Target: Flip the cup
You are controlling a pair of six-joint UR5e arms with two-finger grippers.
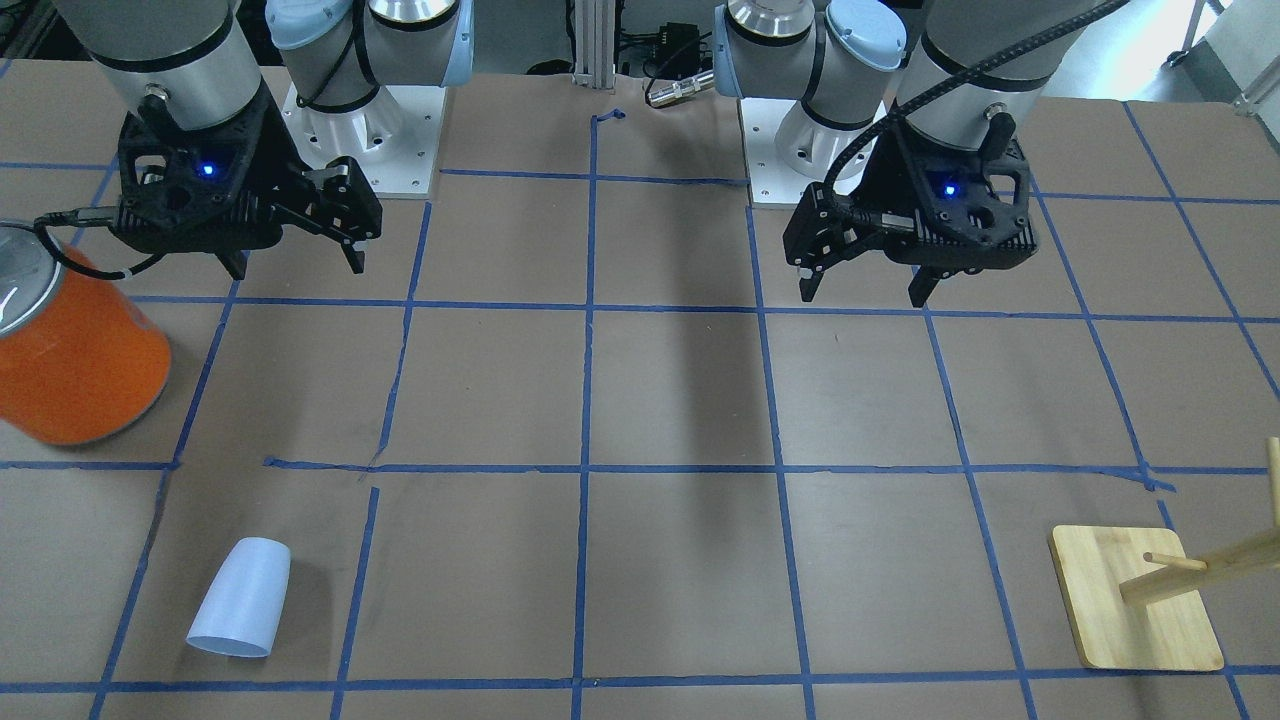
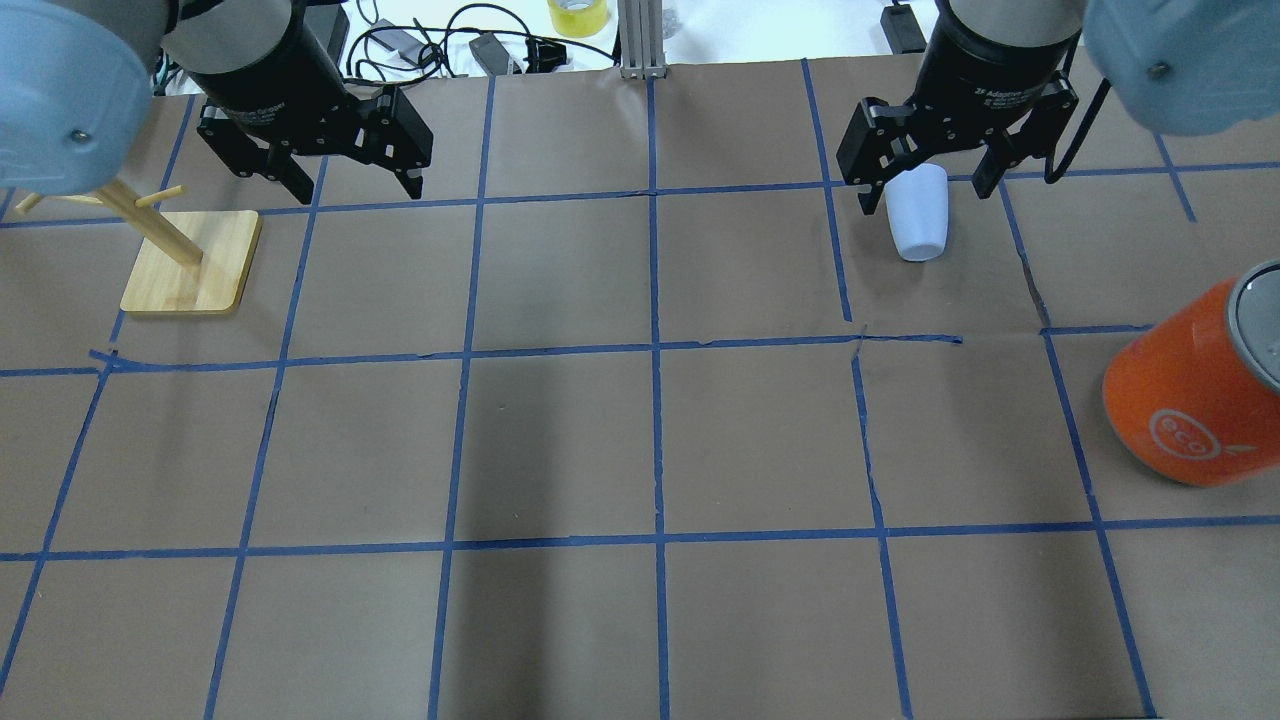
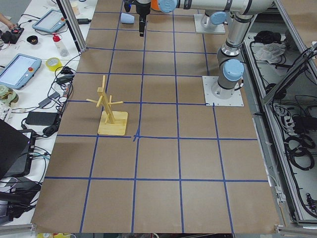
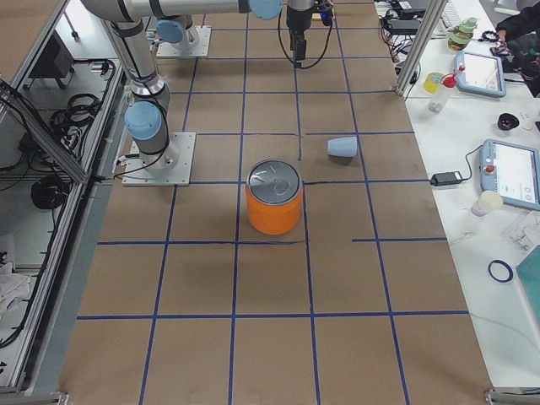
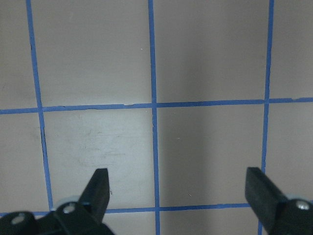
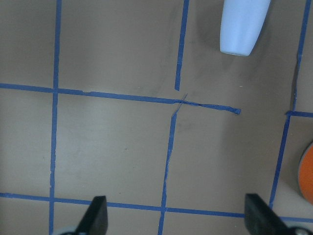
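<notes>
Both arms hang raised, wrists pointing straight down; the left hand (image 1: 862, 290) and right hand (image 1: 298, 268) hold their fingers spread wide, empty.

- I see an orange can (image 2: 1190, 400) with a silver top, upright near the table's (image 2: 560, 440) right end.
- A wooden peg rack (image 2: 205, 280) stands on its square base at the far left.
- Blue tape grids the brown tabletop.
- A yellow tape roll (image 2: 577, 15) sits beyond the far edge.

Brown paper-covered table (image 2: 560, 450), blue tape grid (image 2: 657, 440), white side bench (image 3: 37, 47) alongside, aluminium post (image 2: 634, 40) at far edge
</notes>
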